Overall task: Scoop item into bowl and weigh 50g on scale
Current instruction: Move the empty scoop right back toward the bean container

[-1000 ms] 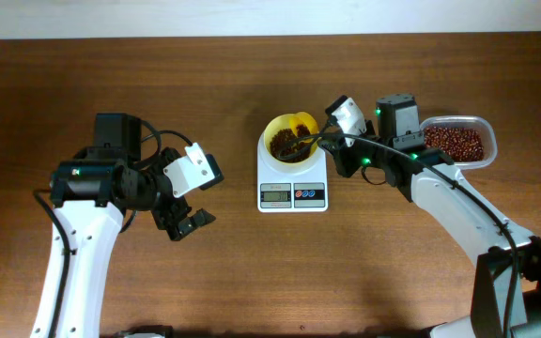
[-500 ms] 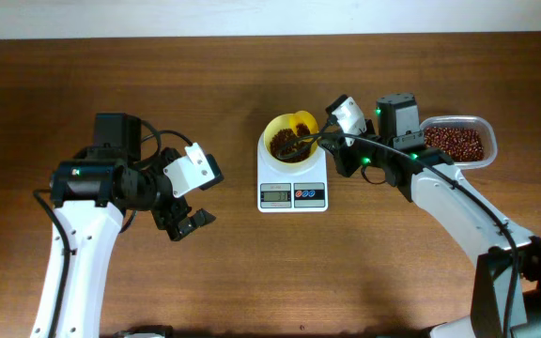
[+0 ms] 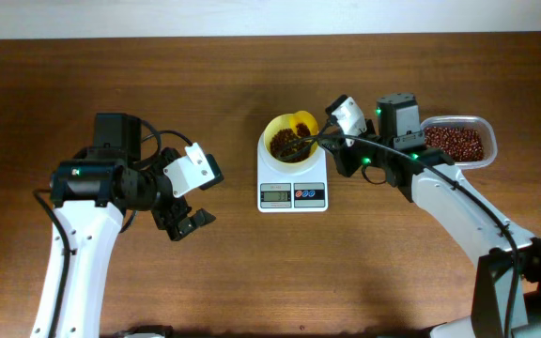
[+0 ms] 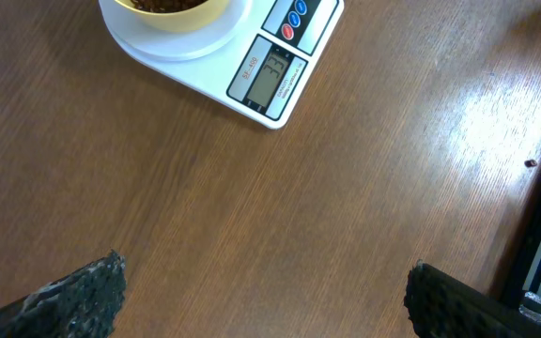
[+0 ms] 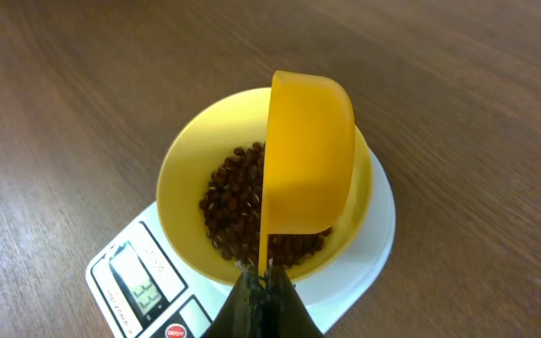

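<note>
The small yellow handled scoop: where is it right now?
Overhead view, centre: the yellow plastic scoop, held in the right gripper, is tipped over the pale-yellow round bowl of red-brown beans on the white scale.

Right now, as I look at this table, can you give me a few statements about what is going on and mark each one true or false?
1. The bowl sits on the scale. True.
2. The bowl is empty. False: dark beans lie in it.
3. The right gripper holds a yellow scoop tipped on its side over the bowl. True.
4. The left gripper grips the clear tub. False: it hangs open over bare table and holds nothing. The tub stands on the far side, beside the right arm.
</note>
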You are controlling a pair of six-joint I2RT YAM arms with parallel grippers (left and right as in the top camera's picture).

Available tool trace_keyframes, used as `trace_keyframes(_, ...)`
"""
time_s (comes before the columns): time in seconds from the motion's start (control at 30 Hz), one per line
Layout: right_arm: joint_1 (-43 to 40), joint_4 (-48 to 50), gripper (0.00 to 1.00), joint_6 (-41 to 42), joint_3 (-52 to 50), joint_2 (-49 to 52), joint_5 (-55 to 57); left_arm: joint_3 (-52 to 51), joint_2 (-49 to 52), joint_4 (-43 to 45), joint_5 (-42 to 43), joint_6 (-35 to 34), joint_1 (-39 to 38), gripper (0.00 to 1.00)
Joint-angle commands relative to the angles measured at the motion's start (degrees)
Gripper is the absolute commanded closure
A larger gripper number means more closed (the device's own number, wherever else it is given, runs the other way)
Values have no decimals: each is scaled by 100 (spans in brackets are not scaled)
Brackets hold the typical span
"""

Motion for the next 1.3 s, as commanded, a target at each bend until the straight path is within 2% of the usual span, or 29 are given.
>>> trace_keyframes(0.0,94,-42,96,-15,-2,-166,297,-33,-24,4,103,50,28,1)
trace_keyframes(0.2,358,-42,96,-17,0,-297,584,-33,-24,4,101,50,28,1)
trace_keyframes(0.27,361,-256,96,-20,-2,-289,1097,-33,-24,4,103,50,28,1)
trace_keyframes(0.53,557,-28,96,-17,33,-581,1169,-33,-24,4,103,50,28,1)
trace_keyframes(0.6,605,-369,96,-20,28,-481,1593,-33,-24,4,103,50,28,1)
trace_keyframes(0.93,986,-111,96,-2,28,-581,1810,-33,-24,4,103,50,28,1)
trace_keyframes(1.27,988,-50,96,2,31,-590,2022,-33,-24,4,101,50,28,1)
